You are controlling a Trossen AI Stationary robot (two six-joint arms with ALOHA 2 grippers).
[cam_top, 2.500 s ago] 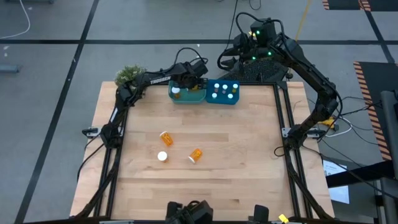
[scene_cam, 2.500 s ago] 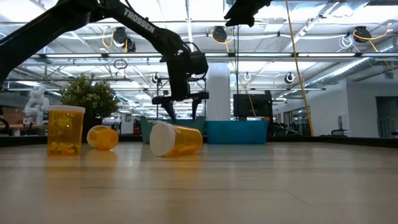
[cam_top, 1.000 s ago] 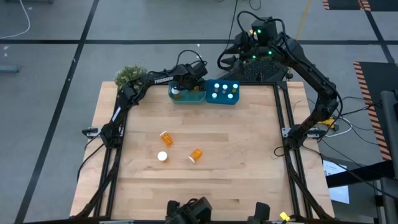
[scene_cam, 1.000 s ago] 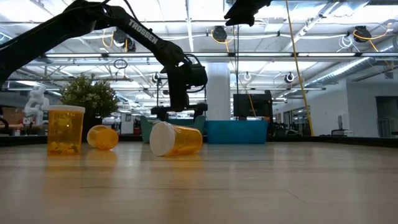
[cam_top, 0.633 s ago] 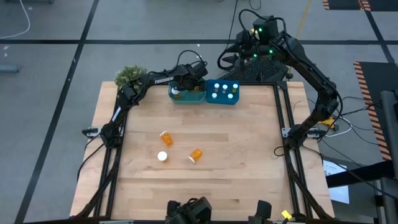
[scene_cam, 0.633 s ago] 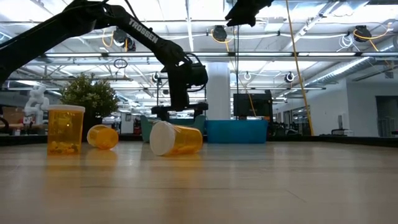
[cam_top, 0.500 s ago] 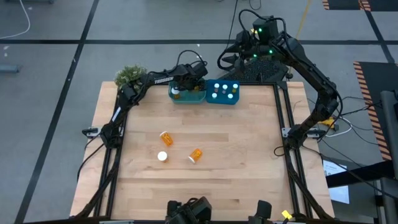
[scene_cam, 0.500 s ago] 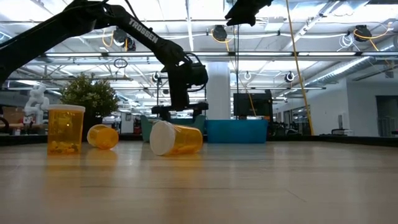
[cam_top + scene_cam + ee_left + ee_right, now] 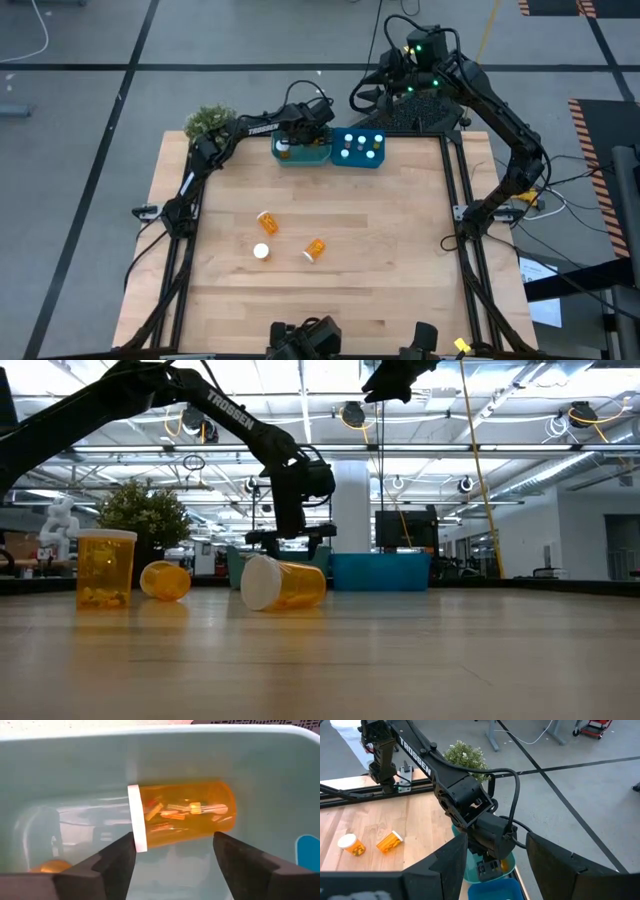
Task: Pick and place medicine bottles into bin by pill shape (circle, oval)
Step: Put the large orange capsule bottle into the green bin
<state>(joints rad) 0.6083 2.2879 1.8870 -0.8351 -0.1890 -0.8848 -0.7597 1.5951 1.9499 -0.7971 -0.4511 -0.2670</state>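
— Any writing you can read?

— "TROSSEN" in white along the left arm, in the low view and the right wrist view. The bottles' labels cannot be read.

— What is in the tubs?

— The teal tub (image 9: 301,152) at the far edge of the counter (image 9: 400,250) holds an orange bottle (image 9: 180,813) lying on its side, white cap towards one wall, long thin pills inside. A second orange shape shows low in a corner of that tub, too little of it to tell more. The blue tub (image 9: 359,149), touching the teal tub, holds several bottles standing with white caps up.

— And the left pincer?

— The left pincer (image 9: 175,862) hangs over the teal tub, its two dark fingers spread either side of the lying bottle, not touching it.

— The right one?

— The right pincer (image 9: 492,855) is raised behind the blue tub, fingers spread, nothing between them.

— What does one view add?

— From above, three bottles lie on the counter well apart from the teal tub: one upright (image 9: 261,252), two on their sides (image 9: 267,220) (image 9: 314,249). The low view shows small pills at the bottom of the upright one, and a potted plant (image 9: 145,512) behind it.
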